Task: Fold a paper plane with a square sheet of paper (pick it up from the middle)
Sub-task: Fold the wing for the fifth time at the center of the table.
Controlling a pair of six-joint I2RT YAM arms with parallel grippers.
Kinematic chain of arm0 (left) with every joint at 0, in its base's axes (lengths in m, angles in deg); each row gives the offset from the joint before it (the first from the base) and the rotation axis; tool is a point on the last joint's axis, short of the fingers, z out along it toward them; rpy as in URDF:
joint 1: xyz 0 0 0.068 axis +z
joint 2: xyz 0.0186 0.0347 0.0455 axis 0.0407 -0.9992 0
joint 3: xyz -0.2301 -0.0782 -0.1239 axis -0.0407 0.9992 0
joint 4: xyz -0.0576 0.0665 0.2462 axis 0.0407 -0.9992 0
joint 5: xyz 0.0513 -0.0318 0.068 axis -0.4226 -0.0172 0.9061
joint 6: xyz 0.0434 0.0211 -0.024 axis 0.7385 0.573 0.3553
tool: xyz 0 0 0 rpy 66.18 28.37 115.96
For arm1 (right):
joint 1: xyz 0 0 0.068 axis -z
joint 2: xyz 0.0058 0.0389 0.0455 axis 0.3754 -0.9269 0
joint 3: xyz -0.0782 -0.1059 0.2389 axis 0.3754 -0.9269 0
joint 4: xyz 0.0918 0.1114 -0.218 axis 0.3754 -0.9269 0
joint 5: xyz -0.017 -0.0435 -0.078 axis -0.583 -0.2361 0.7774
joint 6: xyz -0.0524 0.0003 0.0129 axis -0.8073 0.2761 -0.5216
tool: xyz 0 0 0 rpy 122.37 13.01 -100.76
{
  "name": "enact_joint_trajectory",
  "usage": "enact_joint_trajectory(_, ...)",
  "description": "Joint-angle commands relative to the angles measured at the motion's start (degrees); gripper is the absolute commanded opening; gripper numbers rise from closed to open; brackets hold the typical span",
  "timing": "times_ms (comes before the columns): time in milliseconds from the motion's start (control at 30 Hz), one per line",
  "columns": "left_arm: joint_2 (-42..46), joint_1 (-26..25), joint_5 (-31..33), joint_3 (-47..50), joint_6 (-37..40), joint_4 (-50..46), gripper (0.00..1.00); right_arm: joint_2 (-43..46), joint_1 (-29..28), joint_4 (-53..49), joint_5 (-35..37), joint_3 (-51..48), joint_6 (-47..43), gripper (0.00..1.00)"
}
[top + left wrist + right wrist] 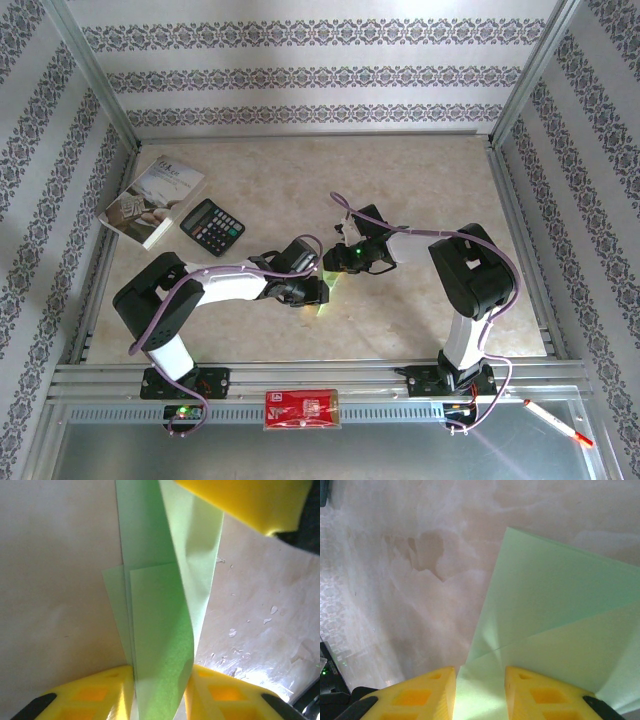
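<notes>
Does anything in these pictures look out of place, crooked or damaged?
The green paper runs between the fingers of the left gripper twisted and bowed, its folded layers spread apart instead of lying flat together. On the table beside it are small white flecks, perhaps scuffs. Nothing else stands out.

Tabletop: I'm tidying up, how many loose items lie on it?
2: a grey-white printed booklet in the far-left corner, a black calculator just right of it. Others may be hidden.
</notes>
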Motion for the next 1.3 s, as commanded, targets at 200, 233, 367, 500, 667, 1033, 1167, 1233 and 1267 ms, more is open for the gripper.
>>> enact_joint_trajectory(200, -2.6, 0.2, -1.4, 1.4, -0.3, 4.7, 0.25, -0.6, 0.3, 0.0, -0.6, 0.1, -0.2, 0.33)
enact_joint_trajectory(233, -2.6, 0.3, -1.6, 1.6, -0.4, 4.9, 0.24, -0.5, 0.3, 0.0, -0.6, 0.2, -0.2, 0.33)
enact_joint_trajectory(367, -2.6, 0.4, -2.2, 2.1, -0.9, 5.4, 0.20, 0.0, 0.4, 0.0, -0.8, 0.4, 0.2, 0.34)
enact_joint_trajectory(500, -2.5, 0.5, -2.6, 2.9, -1.3, 5.7, 0.19, 0.5, 0.4, 0.1, -1.4, 0.7, 0.8, 0.34)
enact_joint_trajectory(667, -2.6, 0.5, -2.9, 3.4, -1.5, 6.0, 0.19, 1.6, 0.6, 0.9, -2.4, 0.9, 2.1, 0.35)
enact_joint_trajectory(1033, -2.4, 0.6, -3.1, 3.9, -1.1, 5.5, 0.19, 5.0, 1.5, 1.8, -4.7, 0.4, 4.1, 0.35)
enact_joint_trajectory(1167, -2.2, 0.7, -3.0, 4.3, -1.1, 5.8, 0.19, 5.7, 1.8, 2.1, -5.1, -0.4, 4.3, 0.35)
enact_joint_trajectory(1233, -2.2, 0.8, -3.0, 4.3, -1.2, 5.9, 0.18, 5.8, 1.7, 2.2, -5.4, -0.8, 4.3, 0.35)
enact_joint_trajectory(1267, -2.1, 0.8, -3.0, 4.3, -1.2, 5.9, 0.18, 5.8, 1.7, 2.6, -5.7, -1.0, 4.4, 0.35)
